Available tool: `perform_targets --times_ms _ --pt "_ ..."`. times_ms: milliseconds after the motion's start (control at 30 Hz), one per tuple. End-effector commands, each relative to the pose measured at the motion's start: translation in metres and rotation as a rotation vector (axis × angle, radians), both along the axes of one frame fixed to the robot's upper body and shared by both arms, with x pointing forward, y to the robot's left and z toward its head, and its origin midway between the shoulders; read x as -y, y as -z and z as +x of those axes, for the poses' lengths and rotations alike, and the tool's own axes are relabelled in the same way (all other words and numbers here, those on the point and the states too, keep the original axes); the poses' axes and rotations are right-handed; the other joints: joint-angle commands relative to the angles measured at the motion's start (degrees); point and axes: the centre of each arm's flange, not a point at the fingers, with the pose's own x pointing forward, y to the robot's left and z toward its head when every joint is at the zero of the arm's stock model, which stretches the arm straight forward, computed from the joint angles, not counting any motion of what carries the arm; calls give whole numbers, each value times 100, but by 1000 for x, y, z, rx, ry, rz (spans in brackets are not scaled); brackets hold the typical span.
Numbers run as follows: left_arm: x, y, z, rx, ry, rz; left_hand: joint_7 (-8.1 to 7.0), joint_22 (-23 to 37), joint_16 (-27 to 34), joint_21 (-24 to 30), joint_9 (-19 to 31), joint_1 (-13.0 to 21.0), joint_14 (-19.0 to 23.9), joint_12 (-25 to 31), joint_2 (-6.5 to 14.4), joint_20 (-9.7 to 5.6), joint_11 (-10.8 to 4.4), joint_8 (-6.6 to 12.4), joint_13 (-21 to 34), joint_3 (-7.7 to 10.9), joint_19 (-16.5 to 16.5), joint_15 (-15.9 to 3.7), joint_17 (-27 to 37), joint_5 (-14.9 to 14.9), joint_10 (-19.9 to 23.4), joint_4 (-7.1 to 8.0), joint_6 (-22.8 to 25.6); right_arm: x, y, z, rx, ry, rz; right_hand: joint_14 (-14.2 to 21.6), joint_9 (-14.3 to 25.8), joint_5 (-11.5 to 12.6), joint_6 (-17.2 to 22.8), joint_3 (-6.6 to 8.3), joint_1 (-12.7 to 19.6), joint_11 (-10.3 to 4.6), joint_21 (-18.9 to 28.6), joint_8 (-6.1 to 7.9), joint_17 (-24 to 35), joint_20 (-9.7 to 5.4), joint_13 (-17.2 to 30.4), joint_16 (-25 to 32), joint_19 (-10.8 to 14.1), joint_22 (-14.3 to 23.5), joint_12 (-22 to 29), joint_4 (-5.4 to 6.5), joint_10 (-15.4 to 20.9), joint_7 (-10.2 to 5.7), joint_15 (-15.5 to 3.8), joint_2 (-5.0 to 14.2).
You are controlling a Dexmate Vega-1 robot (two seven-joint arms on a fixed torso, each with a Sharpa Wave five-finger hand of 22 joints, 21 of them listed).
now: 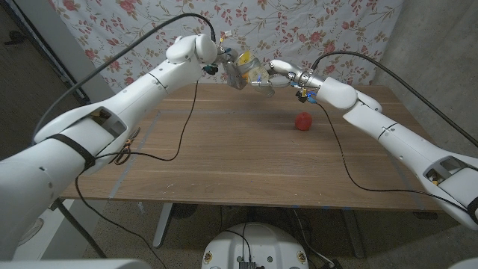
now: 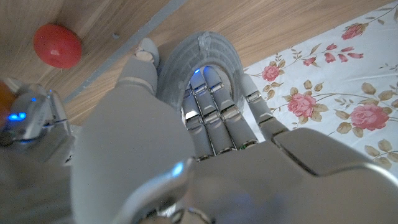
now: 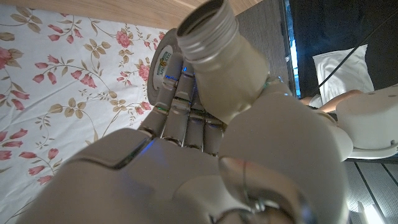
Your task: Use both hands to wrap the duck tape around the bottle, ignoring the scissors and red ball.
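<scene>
Above the table's far edge, the left hand (image 1: 224, 61) grips the grey tape roll (image 2: 200, 62) while the right hand (image 1: 278, 75) clasps the bottle (image 1: 252, 72), held tilted against the roll. Wrapping seems underway; next the roll must circle the bottle. Nearer, the red ball (image 1: 302, 122) lies untouched.

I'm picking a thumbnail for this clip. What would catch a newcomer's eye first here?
Both arms meet high over the table's far edge, where the left hand holds a grey tape roll and the right hand grips a bottle against it. Next comes the red ball, alone on the wooden table below the right hand. Behind hangs a rose-patterned cloth.
</scene>
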Motion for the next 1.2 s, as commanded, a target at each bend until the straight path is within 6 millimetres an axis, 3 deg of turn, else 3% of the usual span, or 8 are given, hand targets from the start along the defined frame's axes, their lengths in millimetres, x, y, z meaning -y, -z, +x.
perform_targets --times_ms 33,567,967,1200 --pt "-12 -9 1 111 310 -361 -153 23 -19 -29 117 350 -11 189 848 51 -649 11 1277 141 58 -704 79 107 599 224 66 2 1 5 -10 14 9 364 16 30 1073 244 485 -981 -8 49 -5 -684 33 -31 -23 12 37 237 1178 -1049 -1290 516" --pt "-17 -11 -7 88 320 -332 -142 28 -63 -95 98 279 -39 93 832 140 -667 -11 1262 111 54 -694 94 251 545 310 8 -3 -6 13 -16 10 17 388 19 58 1066 215 483 -971 -39 54 -9 -665 26 -55 -21 18 15 237 1193 -1019 -1287 535" --pt "-16 -9 -6 82 301 -286 -57 34 -69 -123 69 320 -26 83 846 140 -666 -19 1286 125 55 -710 110 321 579 303 14 -4 -9 16 -16 14 33 415 19 75 1073 190 483 -959 -58 61 -9 -651 36 -72 -13 25 10 234 1222 -1004 -1285 548" --pt "-13 -2 -8 84 247 -211 87 47 -66 -144 56 400 9 84 925 170 -667 -57 1329 164 56 -715 138 378 619 287 -60 0 -10 21 -31 27 54 424 16 82 1071 184 488 -968 -65 59 -8 -639 45 -81 -12 28 7 231 1227 -993 -1286 561"
